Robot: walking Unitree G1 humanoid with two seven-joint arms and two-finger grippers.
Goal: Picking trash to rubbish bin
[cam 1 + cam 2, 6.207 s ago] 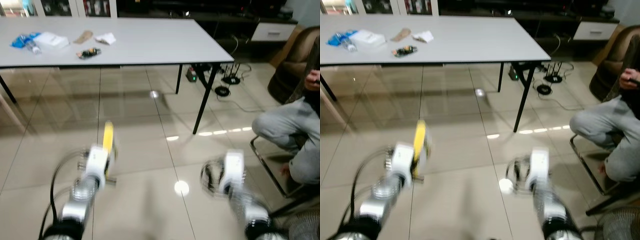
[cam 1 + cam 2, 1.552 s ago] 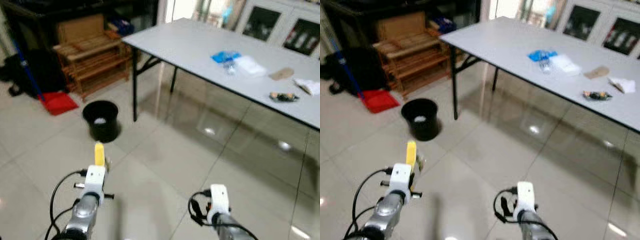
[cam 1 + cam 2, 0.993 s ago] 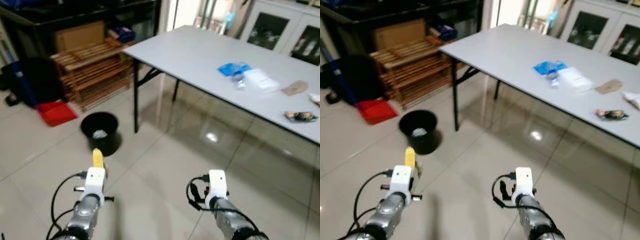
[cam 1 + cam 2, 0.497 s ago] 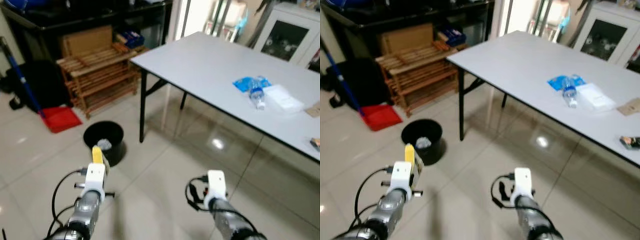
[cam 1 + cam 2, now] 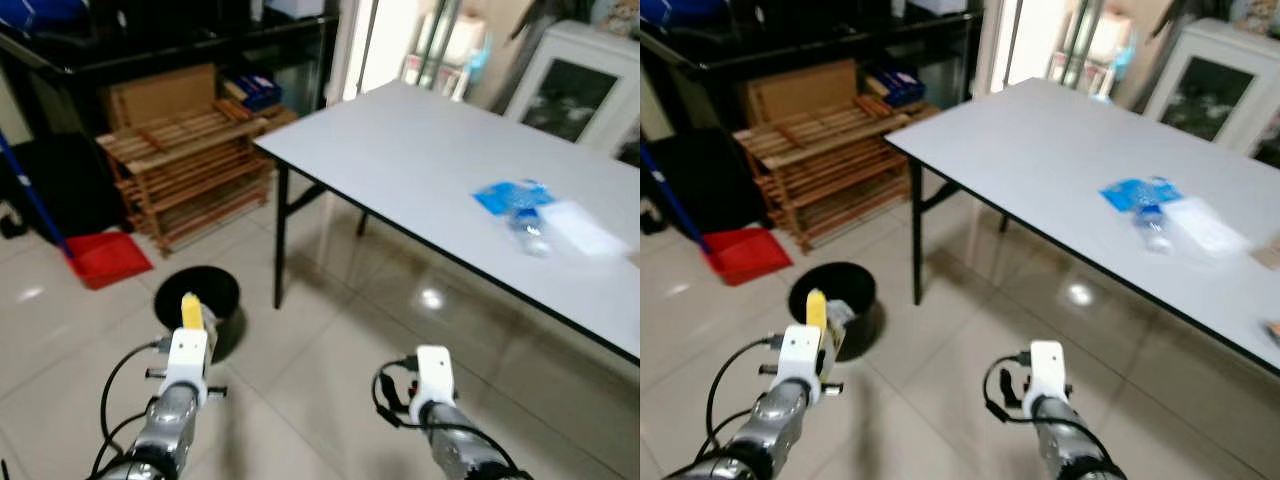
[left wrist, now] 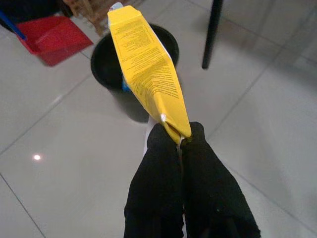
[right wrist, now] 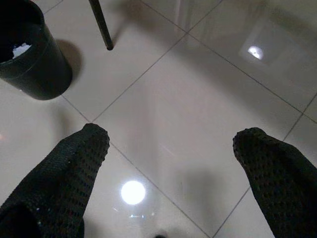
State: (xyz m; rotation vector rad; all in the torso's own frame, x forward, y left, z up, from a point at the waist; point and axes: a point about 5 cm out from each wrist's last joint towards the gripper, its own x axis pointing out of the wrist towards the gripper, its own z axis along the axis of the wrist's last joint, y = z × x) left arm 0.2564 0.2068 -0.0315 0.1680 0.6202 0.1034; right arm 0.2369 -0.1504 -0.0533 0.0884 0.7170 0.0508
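My left gripper is shut on the bottom corner of a flattened yellow carton, which stands upright above the fingers. In the left eye view the carton overlaps the near side of a round black rubbish bin on the tiled floor ahead. The bin has some white and blue trash inside. My right gripper hangs open over bare floor tiles with nothing between its fingers; the bin lies off to its side.
A grey table with black legs stands right of the bin, with a blue packet and bottle on it. A wooden rack and a red dustpan lie beyond the bin.
The whole view has shifted as I move; the bin now sits nearer and more directly ahead of my left arm. The carton stays gripped, and the right gripper stays open.
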